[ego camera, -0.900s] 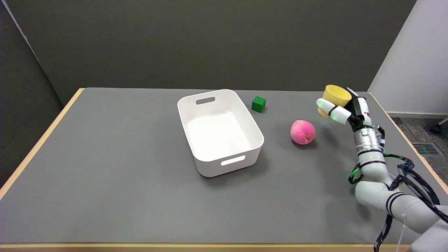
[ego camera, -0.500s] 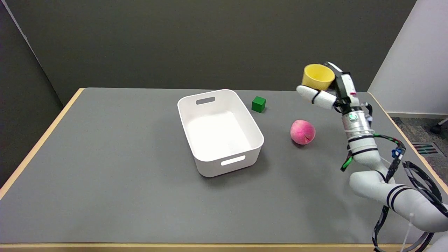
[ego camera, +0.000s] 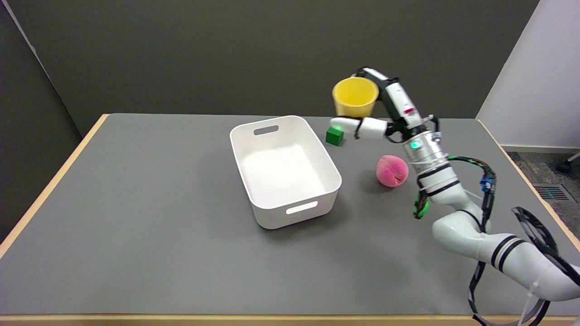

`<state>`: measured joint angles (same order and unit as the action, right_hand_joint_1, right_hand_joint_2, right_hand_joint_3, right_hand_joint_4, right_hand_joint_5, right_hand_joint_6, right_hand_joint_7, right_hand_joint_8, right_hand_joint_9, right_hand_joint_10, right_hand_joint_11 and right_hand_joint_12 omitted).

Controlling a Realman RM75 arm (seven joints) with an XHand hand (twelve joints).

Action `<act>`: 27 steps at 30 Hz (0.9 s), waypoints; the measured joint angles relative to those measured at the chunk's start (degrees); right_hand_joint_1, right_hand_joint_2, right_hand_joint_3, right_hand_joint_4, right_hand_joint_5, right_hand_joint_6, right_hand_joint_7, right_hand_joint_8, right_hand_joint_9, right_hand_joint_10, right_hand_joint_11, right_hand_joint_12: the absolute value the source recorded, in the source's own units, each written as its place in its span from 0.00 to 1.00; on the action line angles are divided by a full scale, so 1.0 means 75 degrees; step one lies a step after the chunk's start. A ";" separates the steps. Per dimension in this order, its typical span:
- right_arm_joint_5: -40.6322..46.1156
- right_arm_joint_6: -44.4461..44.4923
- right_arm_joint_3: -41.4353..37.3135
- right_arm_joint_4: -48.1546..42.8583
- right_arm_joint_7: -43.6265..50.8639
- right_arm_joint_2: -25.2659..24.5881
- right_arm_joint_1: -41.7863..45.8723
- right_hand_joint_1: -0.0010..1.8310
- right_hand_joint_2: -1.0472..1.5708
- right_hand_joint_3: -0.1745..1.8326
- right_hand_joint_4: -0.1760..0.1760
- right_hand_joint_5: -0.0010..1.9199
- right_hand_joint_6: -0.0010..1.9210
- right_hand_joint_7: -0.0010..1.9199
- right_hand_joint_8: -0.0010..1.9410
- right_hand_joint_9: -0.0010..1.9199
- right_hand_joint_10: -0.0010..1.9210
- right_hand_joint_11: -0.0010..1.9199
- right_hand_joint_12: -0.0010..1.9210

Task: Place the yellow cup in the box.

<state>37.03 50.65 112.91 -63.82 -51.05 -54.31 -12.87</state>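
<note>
Your right hand (ego camera: 385, 113) holds the yellow cup (ego camera: 355, 96) aloft, fingers wrapped around its side, mouth up and slightly tilted. The pickup is done; the delivery is not. The cup hangs above the green block (ego camera: 335, 135), just off the far right corner of the white box (ego camera: 284, 170) (which sits open on the grey tabletop (ego camera: 136, 217)). What remains, by the look of it: carry it leftward over the box, lower, release. The pink peach (ego camera: 392, 170) lies beneath your wrist.
</note>
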 measured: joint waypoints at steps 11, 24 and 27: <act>-0.0301 -0.1131 0.0804 -0.1002 0.0812 -0.0550 -0.0243 0.66 0.81 0.25 0.00 0.32 0.75 0.48 0.69 0.46 0.72 0.42 1.00; -0.0440 -0.2224 0.1631 -0.0913 0.1222 -0.1392 -0.0731 0.66 0.81 0.25 0.01 0.32 0.75 0.47 0.70 0.46 0.71 0.42 1.00; -0.0445 -0.2390 0.1718 -0.0646 0.1269 -0.1533 -0.0840 0.66 0.81 0.25 0.04 0.32 0.76 0.47 0.69 0.46 0.72 0.43 1.00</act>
<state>33.69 32.73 125.80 -68.66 -41.53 -65.80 -19.17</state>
